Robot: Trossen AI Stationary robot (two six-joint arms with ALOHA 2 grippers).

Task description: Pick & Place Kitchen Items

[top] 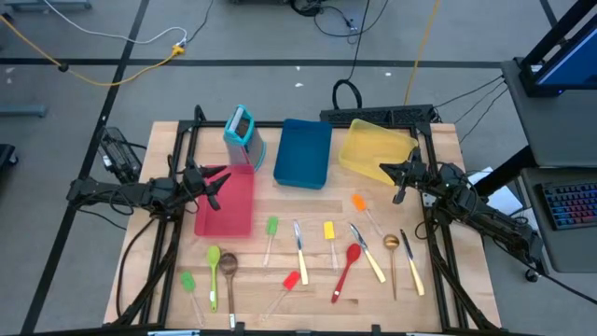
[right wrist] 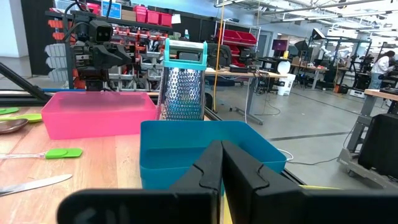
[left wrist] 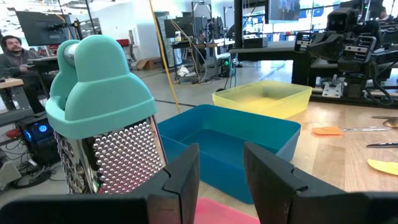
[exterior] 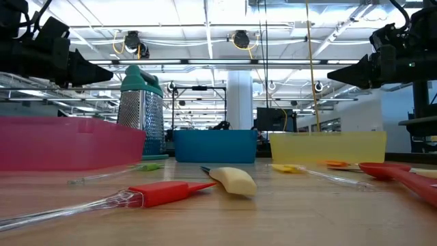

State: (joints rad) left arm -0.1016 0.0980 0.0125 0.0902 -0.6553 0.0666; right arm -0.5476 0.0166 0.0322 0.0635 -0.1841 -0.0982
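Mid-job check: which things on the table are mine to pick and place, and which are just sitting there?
For the job: green spatula, yellow spatula, orange spatula, red spoon, wooden spoon, gold spoon.

Not for picking: grater, red tray, blue tray, yellow tray.

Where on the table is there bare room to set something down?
Bare wood lies along the left edge, beside the red tray, and in the strip between the blue tray and the utensils. The front is crowded: green spoon, red spoon, knives and spatulas lie close together.
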